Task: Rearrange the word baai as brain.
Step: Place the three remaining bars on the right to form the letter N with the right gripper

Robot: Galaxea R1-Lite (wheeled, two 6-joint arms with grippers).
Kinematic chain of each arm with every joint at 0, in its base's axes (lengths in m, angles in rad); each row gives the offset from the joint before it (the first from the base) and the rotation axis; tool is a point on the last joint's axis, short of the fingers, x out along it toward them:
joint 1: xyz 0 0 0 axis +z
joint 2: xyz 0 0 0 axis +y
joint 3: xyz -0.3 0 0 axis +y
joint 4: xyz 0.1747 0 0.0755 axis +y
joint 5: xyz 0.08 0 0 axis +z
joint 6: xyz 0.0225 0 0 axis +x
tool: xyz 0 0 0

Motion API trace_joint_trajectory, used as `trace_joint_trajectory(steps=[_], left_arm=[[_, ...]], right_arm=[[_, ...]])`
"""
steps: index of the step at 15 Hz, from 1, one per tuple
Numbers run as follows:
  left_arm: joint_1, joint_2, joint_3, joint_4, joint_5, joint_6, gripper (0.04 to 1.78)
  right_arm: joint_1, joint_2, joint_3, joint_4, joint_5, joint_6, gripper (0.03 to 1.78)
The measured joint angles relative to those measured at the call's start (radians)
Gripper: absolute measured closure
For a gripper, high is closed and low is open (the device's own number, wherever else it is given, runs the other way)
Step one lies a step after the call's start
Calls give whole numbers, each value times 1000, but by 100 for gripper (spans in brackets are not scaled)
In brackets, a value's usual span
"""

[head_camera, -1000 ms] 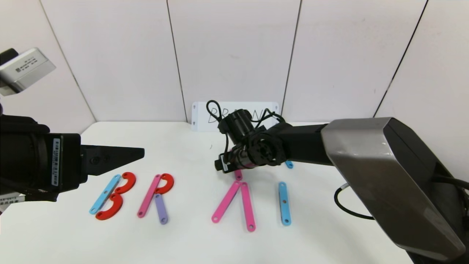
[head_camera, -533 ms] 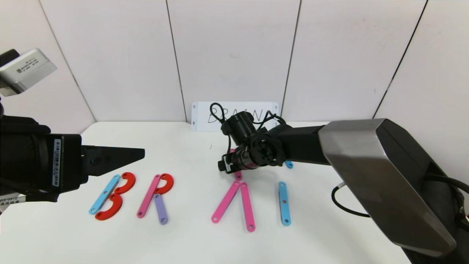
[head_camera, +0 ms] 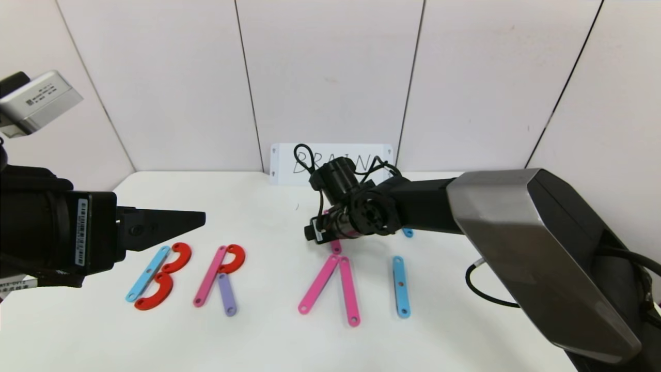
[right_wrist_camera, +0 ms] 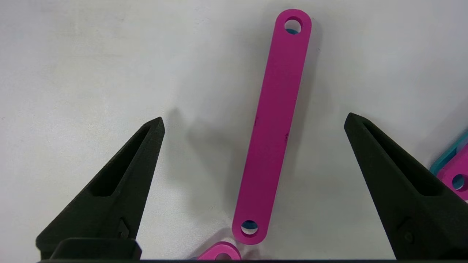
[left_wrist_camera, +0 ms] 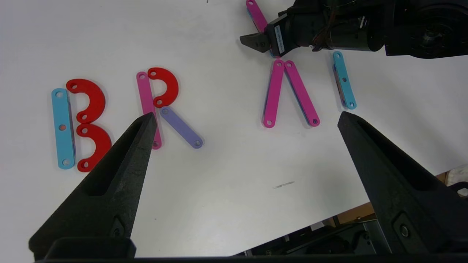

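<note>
so the right gripper (right_wrist_camera: 254, 122) is hovering wide open right over that loose flat pink plastic bar (right_wrist_camera: 272, 128) behind the pink A on the white table (head_camera: 268, 330), bar's length running straight between the spread jaws, left gripper (left_wrist_camera: 243, 118) open, parked farther off.

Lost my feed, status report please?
Right gripper open, hovering above loose pink bar. Left gripper open, parked over B and R. A lacks crossbar; no N. Nothing blocking.

Head view looks down from above; both wrist views face the table (head_camera: 268, 341), only the right one showing the pink bar (right_wrist_camera: 272, 128) close up
</note>
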Motion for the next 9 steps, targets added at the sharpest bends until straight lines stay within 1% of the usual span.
trace_joint_trajectory(steps=[7, 9], left_arm=[[0, 0, 0, 0, -1, 0, 9], [-1, 0, 0, 0, 0, 1, 9]], right_arm=[[-4, 1, 1, 3, 0, 0, 11], [-5, 4, 1, 1, -1, 0, 21]])
